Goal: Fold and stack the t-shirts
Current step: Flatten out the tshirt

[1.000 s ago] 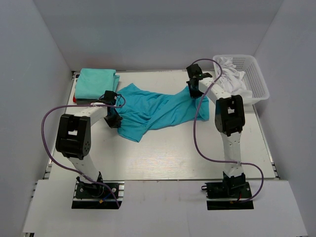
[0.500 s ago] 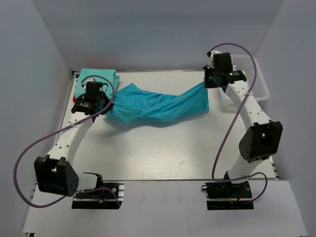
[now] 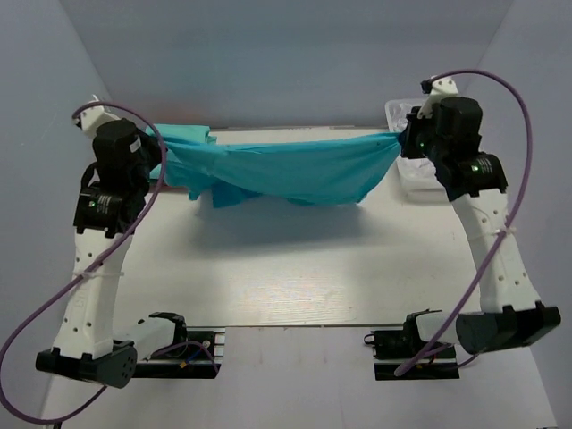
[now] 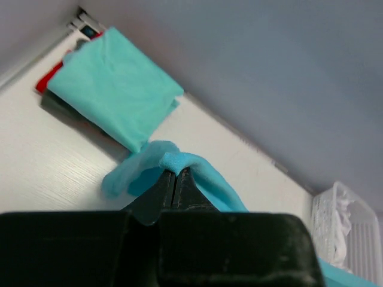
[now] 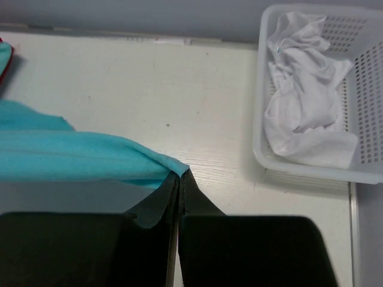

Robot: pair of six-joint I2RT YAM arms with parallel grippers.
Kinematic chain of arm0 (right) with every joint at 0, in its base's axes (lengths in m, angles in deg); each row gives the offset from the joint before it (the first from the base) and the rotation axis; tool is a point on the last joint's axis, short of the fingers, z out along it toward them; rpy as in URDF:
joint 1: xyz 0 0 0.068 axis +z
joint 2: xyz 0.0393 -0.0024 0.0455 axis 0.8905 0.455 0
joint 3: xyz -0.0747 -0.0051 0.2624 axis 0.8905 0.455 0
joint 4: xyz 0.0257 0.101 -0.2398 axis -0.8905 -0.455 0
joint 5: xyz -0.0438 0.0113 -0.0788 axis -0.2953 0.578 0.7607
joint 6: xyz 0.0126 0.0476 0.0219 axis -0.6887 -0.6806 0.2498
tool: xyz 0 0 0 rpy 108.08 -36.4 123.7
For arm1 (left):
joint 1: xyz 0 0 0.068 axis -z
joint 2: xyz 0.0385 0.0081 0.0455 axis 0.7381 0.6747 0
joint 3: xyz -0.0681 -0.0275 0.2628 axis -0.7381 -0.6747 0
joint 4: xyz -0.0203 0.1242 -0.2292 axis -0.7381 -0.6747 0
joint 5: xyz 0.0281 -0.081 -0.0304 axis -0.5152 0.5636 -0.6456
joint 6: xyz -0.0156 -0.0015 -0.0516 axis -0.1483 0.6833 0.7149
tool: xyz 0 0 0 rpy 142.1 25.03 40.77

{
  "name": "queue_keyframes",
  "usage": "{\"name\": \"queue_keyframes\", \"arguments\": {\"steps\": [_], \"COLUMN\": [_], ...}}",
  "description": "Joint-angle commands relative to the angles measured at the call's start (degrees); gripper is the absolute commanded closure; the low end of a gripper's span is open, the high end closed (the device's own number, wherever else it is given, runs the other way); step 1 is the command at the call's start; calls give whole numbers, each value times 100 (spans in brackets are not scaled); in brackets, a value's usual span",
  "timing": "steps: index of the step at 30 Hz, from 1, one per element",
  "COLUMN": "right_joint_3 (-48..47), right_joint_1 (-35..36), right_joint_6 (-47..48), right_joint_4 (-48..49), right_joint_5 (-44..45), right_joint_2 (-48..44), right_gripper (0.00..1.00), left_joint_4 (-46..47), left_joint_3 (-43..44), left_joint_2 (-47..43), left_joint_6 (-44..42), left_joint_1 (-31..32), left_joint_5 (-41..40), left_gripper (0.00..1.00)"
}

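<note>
Top external alone: whole stretched t-shirt (image 3: 286, 170)

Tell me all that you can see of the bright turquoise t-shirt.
The bright turquoise cloth t-shirt hangs in the air, stretched wide. The left tool is shut on one bunched end, the right tool on the other. The soft cloth is creased, its lower edge sags, and its shadow falls on the white table. Nothing else seems to touch it.
</note>
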Motion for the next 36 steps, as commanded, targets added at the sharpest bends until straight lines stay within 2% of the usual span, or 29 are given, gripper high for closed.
{"name": "queue_keyframes", "arguments": {"steps": [1,5,12,18,20,26,29,33,36], "right_joint_3": [-277,-550,-1560,-1895,-1921,-2456,-2362,-1992,-1887], "right_joint_1": [-57,-66,-48,-48,-39,-74,-48,-39,-57], "right_joint_6": [52,35,149,184,97,26,-62,-264,-378], "right_joint_4": [132,87,-246,-457,-475,-870,-950,-985,-1108], "right_joint_5": [296,700,482,560,639,148,103,217,148], "right_joint_2": [-528,-951,-1277,-1865,-1971,-2463,-2797,-3237,-3483], "right_gripper": [100,100,100,100,100,100,100,100,100], "left_joint_4": [-411,-491,-509,-254,-254,-561,-623,-562,-648], "left_joint_3": [630,1210,2300,2495,2819,3883,3945,3375,3426], "left_joint_2": [-300,-433,-485,-1100,-1153,-1092,-1223,-1689,-1874], "left_joint_6": [-89,-281,-703,-888,-1002,-1179,-1126,-941,-941], "left_joint_1": [-9,-9,43,-9,-9,-9,-9,-9,-9], "left_joint_5": [-741,-820,-530,84,269,1182,1315,1316,1605], "left_gripper": [100,100,100,100,100,100,100,100,100]}}
